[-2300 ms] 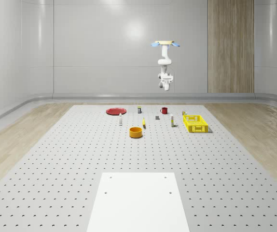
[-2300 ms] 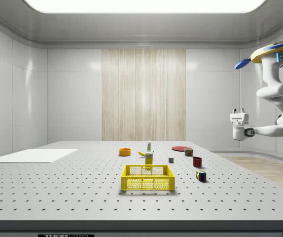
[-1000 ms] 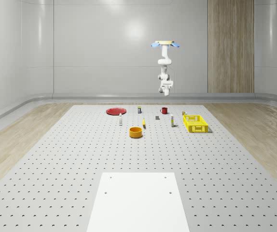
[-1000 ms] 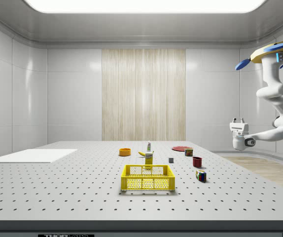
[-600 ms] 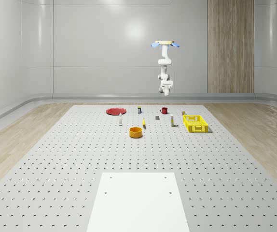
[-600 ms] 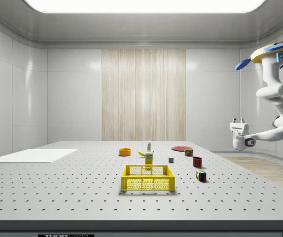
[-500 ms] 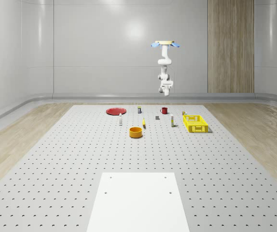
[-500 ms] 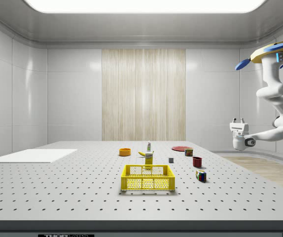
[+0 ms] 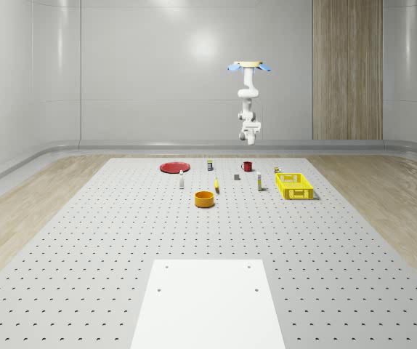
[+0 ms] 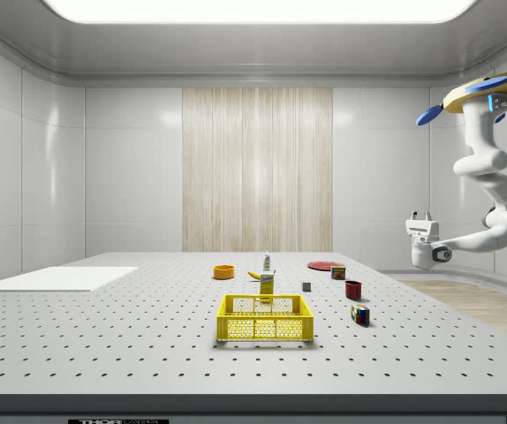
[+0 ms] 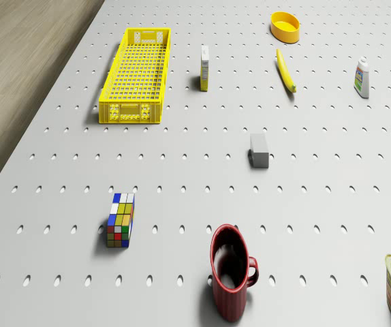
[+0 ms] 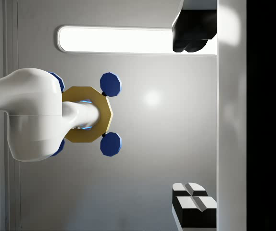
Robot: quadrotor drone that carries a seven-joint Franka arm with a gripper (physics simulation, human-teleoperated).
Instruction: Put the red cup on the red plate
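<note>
In the whole-scene view a white sheet (image 9: 208, 302) lies nearest on the pegboard table (image 9: 85, 247). Farther back sit an orange bowl (image 9: 205, 198) and a yellow crate (image 9: 294, 185). Beyond them, near the table's far edge, the cup (image 9: 247, 166) stands upright. The plate (image 9: 173, 167) lies well apart from it, toward that view's left.

The drone (image 9: 249, 66) hovers high above the far edge, roughly over the cup. Its arm hangs down, and the gripper (image 10: 420, 217) points upward in the side view, well clear of everything. The fingers are parted and hold nothing.

From the drone view the cup (image 11: 231, 270) looks like a rigid, glossy mug with a side handle, probably light, smooth enough to slip, and possibly breakable. Pinching the rim wall opposite the handle seems the surest hold.

A cube (image 11: 121, 219), a grey block (image 11: 259, 150), a banana (image 11: 285, 69), a carton (image 11: 204, 67) and a bottle (image 11: 362, 77) lie around it. Their labels appear too small to read.
</note>
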